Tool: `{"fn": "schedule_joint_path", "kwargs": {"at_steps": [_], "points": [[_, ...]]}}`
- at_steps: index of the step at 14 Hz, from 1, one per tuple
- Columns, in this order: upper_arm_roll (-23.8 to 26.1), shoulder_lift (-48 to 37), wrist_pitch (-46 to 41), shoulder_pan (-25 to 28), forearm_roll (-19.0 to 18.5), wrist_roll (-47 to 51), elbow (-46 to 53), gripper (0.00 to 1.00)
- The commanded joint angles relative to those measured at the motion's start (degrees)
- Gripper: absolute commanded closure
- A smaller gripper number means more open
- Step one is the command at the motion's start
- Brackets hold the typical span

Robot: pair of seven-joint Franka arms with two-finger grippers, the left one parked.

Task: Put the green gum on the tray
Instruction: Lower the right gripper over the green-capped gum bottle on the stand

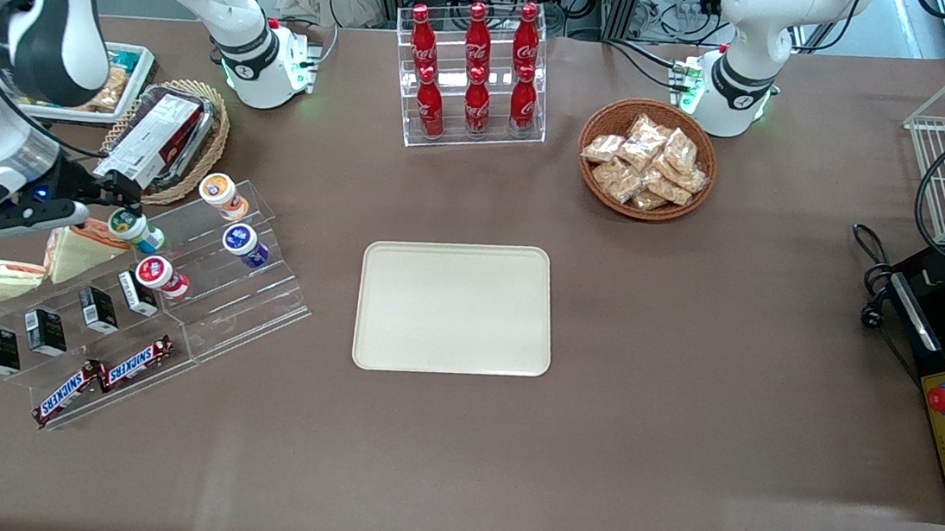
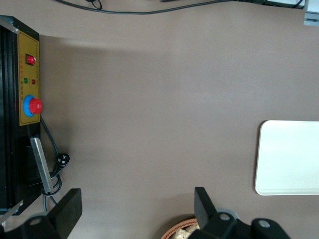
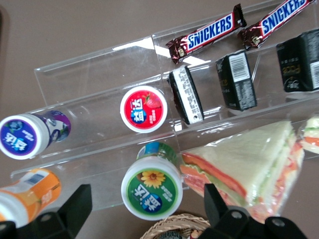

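my gripper (image 1: 108,209) hangs just over the clear tiered display rack (image 1: 201,291) at the working arm's end of the table, and from the wrist camera i see its two fingers (image 3: 75,206) spread wide apart with nothing between them. they straddle the green gum (image 3: 152,186) from above, one finger to each side of the lid, not touching it as far as i can tell. the green gum (image 1: 134,229) lies on an upper step of the rack, lid facing up toward my camera, with a wrapped sandwich (image 3: 239,169) just beside it. an orange-lidded bottle (image 3: 27,196) lies on the same step, and a purple-lidded bottle (image 3: 30,134) and a red-lidded bottle (image 3: 143,108) sit one step down. small black boxes (image 3: 237,79) share that lower step, and two snickers bars (image 3: 207,35) lie on the lowest one. the tray (image 1: 455,307) sits flat near the middle of the table, well apart from the rack. farther from the front camera than the tray stands a clear rack of red cola bottles (image 1: 475,75), with a wicker basket of snack packets (image 1: 647,159) beside it.
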Motion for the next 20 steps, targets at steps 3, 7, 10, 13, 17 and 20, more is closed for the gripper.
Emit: {"fn": "schedule_joint_path", "kwargs": {"at_steps": [3, 7, 10, 13, 17, 20], "points": [[0.1, -1.9, 6.4, -0.3, 0.1, -0.8, -6.3, 0.00], [0.1, -1.7, 8.6, -0.3, 0.1, -0.8, -8.0, 0.03], [0.1, -1.4, 8.0, -0.2, 0.1, -0.2, -7.8, 0.80], [0.1, -1.2, 7.9, -0.2, 0.2, -0.1, -7.4, 0.88], [0.1, -0.6, 5.9, -0.4, 0.2, -0.3, -4.1, 0.97], [0.2, 0.3, -9.5, 0.1, 0.7, 0.5, 7.6, 0.97]]}}
